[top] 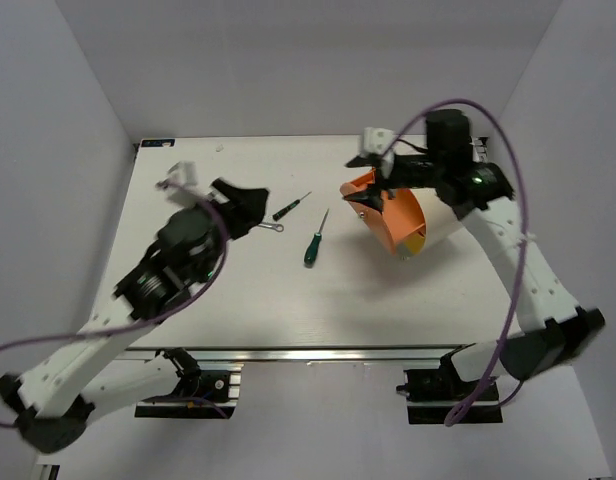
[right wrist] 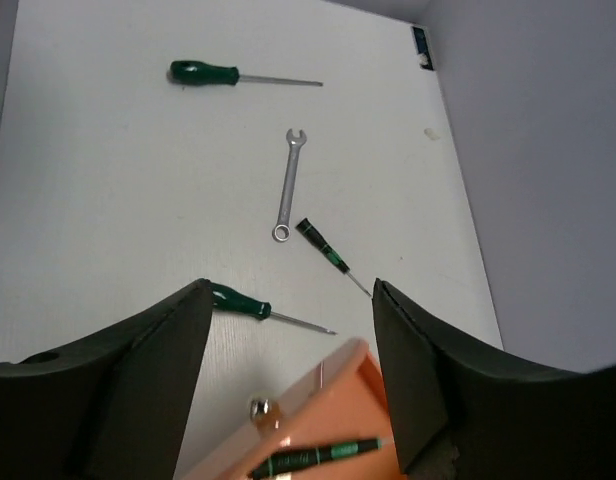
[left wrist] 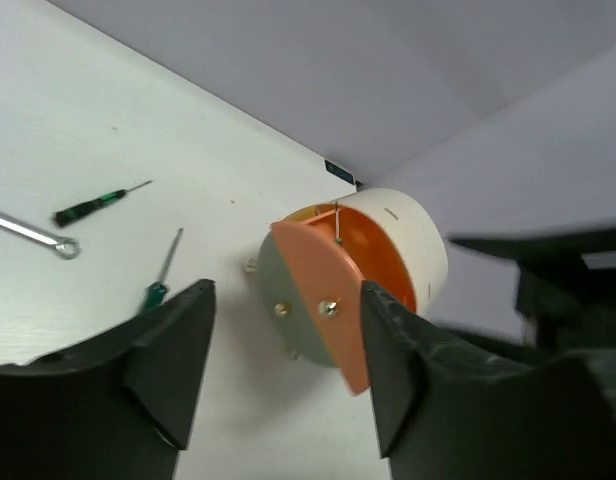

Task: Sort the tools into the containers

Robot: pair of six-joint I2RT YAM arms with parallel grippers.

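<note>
Drum (top: 440,228): on its side at the right of the table (top: 238,310), round face toward the middle, orange panel (left wrist: 323,300) jutting out from it.
Right gripper (right wrist: 290,300): poised over the orange panel, fingers spread wide, pinching nothing.
Left gripper (left wrist: 286,300): high over the left half of the table, fingers likewise apart and empty.
Stowed screwdriver (right wrist: 318,455): resting on the orange part, between the right fingers, apparently touching neither.
Loose screwdrivers: far screwdriver (right wrist: 238,75) well apart from the rest; mid screwdriver (right wrist: 243,304) near the drum; small screwdriver (right wrist: 323,250) just beside the wrench.
Wrench (right wrist: 288,185): flat on the table, near the left gripper.
Drum at risk: likely a nudge or roll from a careless right-arm withdrawal, spilling the stowed screwdriver; also a missed pinch on thin tools lying flat.
Right wrist only: far screwdriver, hidden under the left arm from above.
Left wrist only: thin metal shaft (left wrist: 338,222) poking up inside the drum.
</note>
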